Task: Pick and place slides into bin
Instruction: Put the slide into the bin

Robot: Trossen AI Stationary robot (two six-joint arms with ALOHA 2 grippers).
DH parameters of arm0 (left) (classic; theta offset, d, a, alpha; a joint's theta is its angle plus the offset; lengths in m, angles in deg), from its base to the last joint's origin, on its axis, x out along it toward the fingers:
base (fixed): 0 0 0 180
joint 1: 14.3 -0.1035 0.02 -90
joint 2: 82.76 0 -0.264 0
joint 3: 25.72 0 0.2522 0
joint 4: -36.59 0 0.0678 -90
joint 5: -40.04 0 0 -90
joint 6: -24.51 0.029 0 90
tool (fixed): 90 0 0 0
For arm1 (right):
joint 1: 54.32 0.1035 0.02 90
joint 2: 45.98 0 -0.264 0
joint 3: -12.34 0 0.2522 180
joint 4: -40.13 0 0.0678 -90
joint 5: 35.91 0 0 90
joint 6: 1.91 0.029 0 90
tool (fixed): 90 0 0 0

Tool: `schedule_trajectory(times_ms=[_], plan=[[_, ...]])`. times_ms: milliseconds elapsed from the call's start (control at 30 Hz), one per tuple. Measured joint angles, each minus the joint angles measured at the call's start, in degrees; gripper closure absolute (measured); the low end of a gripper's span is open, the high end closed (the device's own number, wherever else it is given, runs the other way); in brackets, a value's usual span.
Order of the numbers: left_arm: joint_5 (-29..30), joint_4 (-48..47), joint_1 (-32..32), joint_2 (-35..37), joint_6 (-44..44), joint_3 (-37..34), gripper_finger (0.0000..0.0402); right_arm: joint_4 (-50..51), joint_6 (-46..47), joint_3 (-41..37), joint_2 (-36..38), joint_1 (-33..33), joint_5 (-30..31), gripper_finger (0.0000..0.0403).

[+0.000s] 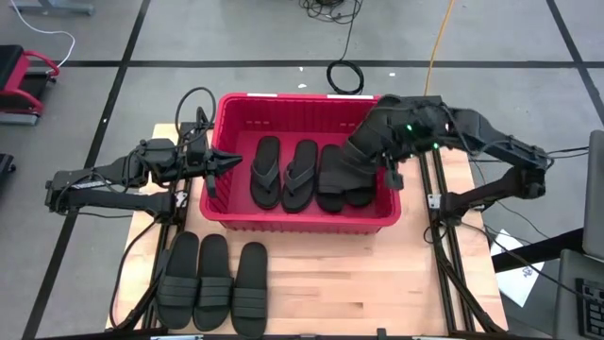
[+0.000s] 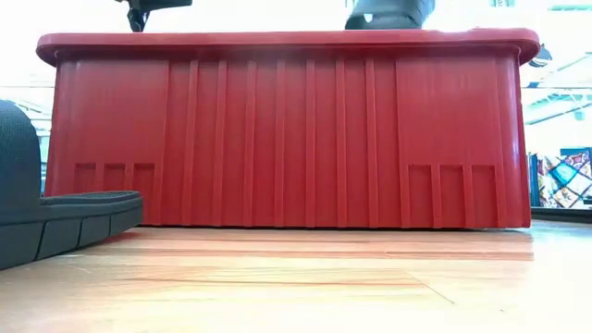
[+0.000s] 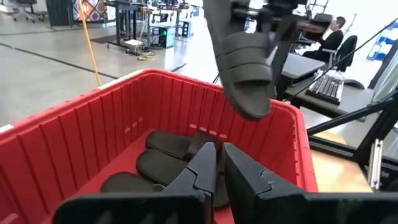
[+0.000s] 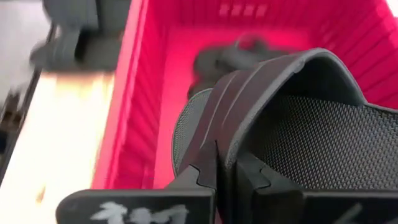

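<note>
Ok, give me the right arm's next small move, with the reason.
Probably lower a little, then open. The right pincer is shut on the ribbed band of a black rubber slide, which hangs above the bright red plastic bin, over the sandals already inside.

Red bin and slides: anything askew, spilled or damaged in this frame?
Nothing stands out. The right gripper holds a slide by its strap above the bin; two flip-flops lie flat inside, and three slides sit in a neat row on the table.
</note>
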Motion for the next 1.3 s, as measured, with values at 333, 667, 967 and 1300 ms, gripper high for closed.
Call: schedule_trajectory(times_ms=[333,667,967,1300], plan=[[0.55,-0.04,0.00,0.00,-1.29,0.00,0.0376,16.01,-32.22,-0.23,-9.34,-15.10,-17.91,0.0400],[0.62,-0.04,0.00,0.00,-3.64,0.00,0.0376,14.31,-44.73,-3.92,-17.52,-23.18,-25.23,0.0399],[0.73,-0.15,-0.02,0.00,-0.88,0.00,0.0376,16.81,-49.19,-8.83,-20.73,-23.76,-28.24,0.0399],[0.78,-1.80,-0.02,-1.24,1.50,0.00,0.0376,10.21,-46.24,-16.60,-20.73,-23.91,-28.47,0.0399]])
